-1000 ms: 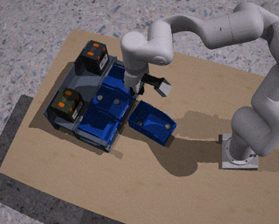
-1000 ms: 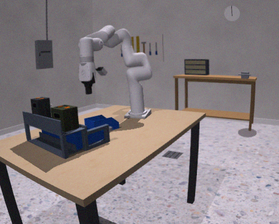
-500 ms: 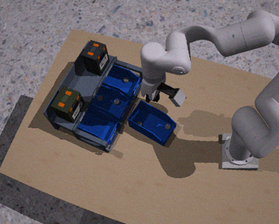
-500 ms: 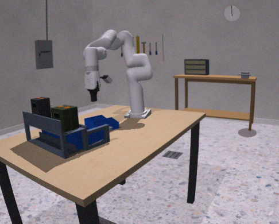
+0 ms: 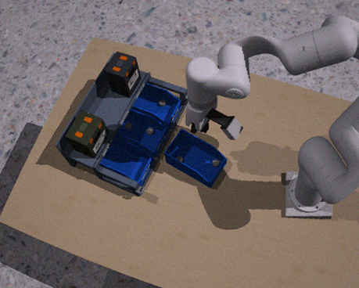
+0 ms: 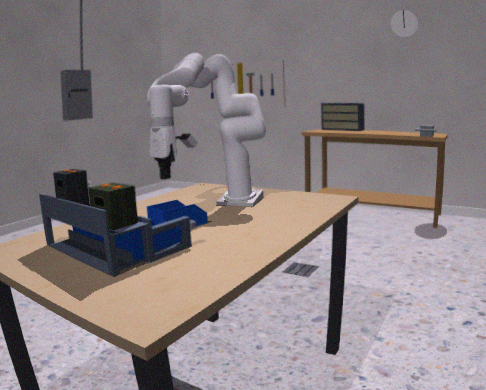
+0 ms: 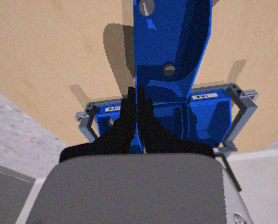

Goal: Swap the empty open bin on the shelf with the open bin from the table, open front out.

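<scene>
A grey shelf (image 5: 105, 112) holds three blue open bins side by side. The bin at its near end (image 5: 125, 163) looks empty. The middle bin (image 5: 143, 130) and the far bin (image 5: 156, 102) hold small round parts. A fourth blue bin (image 5: 195, 157) with two round parts stands on the table just in front of the shelf. My gripper (image 5: 198, 127) is shut on nothing and hangs high above the table (image 6: 164, 172), over one long wall of the table bin. In the wrist view my fingertips (image 7: 137, 92) lie over the left wall of the table bin (image 7: 170, 45).
A black box (image 5: 121, 74) and an olive box (image 5: 87, 132) stand on the shelf's upper board, behind the bins. The arm's base (image 5: 308, 206) is bolted to the table at the right. The shelf also shows in the side view (image 6: 110, 232).
</scene>
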You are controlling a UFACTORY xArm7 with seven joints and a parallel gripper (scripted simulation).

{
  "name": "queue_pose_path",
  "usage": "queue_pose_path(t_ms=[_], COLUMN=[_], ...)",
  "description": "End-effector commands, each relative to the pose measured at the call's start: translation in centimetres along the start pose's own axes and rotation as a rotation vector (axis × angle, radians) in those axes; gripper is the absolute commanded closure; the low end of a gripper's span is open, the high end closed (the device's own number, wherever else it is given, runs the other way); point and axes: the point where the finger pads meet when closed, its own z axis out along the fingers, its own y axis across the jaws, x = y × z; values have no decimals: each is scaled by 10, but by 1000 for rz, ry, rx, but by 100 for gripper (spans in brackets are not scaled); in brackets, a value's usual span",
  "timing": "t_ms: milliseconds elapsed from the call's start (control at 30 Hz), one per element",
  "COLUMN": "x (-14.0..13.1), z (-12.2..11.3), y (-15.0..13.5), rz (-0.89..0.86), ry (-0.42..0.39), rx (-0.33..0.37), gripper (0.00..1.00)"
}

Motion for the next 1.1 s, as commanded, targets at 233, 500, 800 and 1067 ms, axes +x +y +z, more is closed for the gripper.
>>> queue_pose_path(t_ms=[233, 500, 800, 1067], x=[-1, -1, -1, -1], z=[-1, -1, -1, -1], y=[0, 0, 0, 0], rz=[0, 0, 0, 0], ry=[-3, -3, -3, -3], rx=[0, 0, 0, 0], gripper=[100, 74, 74, 74])
